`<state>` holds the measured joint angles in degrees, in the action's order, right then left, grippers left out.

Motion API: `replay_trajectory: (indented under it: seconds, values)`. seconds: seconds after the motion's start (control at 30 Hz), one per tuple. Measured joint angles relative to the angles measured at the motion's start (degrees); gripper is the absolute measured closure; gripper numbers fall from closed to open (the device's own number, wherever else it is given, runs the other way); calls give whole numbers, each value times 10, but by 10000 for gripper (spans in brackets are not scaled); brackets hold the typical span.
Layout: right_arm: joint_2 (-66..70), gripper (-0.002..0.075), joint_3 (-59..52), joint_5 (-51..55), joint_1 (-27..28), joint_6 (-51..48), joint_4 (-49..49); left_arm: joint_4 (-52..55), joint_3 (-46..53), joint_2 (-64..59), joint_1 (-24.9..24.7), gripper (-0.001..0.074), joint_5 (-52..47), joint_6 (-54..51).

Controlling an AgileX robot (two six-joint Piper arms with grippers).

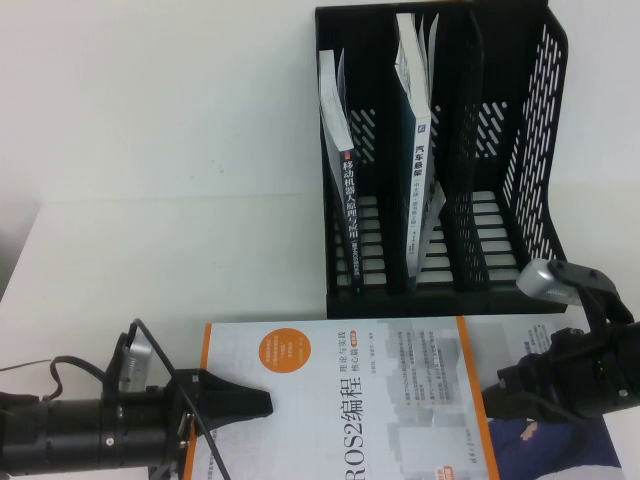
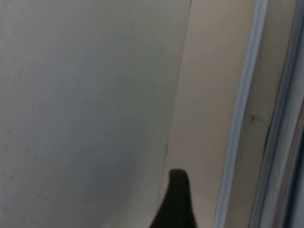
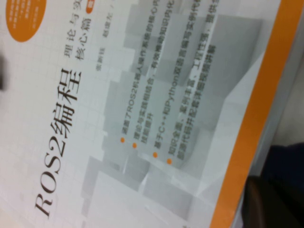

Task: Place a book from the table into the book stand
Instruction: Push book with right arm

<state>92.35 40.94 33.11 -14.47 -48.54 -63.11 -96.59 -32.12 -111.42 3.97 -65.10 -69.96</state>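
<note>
A white book with an orange border and the title "ROS2" (image 1: 350, 400) lies flat at the table's front; it fills the right wrist view (image 3: 142, 104). A black book stand (image 1: 500, 200) with several slots stands at the back right. It holds two upright books, one dark (image 1: 352, 220) in the left slot and one blue-spined (image 1: 420, 180) in the second. My left gripper (image 1: 262, 403) lies low over the book's left edge, pointing right. My right gripper (image 1: 497, 392) is at the book's right orange edge (image 3: 247, 142).
A second book with a blue cover (image 1: 560, 445) lies under or beside the white book at the front right. The stand's right slot holds nothing. Bare white table (image 1: 150, 200) stretches to the left of the stand.
</note>
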Motion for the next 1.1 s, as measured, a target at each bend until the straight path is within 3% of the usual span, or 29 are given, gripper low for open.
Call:
replay_trajectory:
  seconds: [0.13, 0.43, 0.83, 1.1]
  values:
    - [0, 729, 0, 0, 0, -1, 0, -2, -1, 0, 0, 273, 0, -3]
    - [0, 729, 0, -4, 0, -3, 2, -9, -1, 0, 0, 619, -25, -3]
    - [0, 729, 0, -7, 0, -3, 20, -9, -1, 0, 7, 629, -32, 5]
    - [-17, 729, 0, -10, 0, 19, 72, 18, -1, 42, 52, 630, -20, 33]
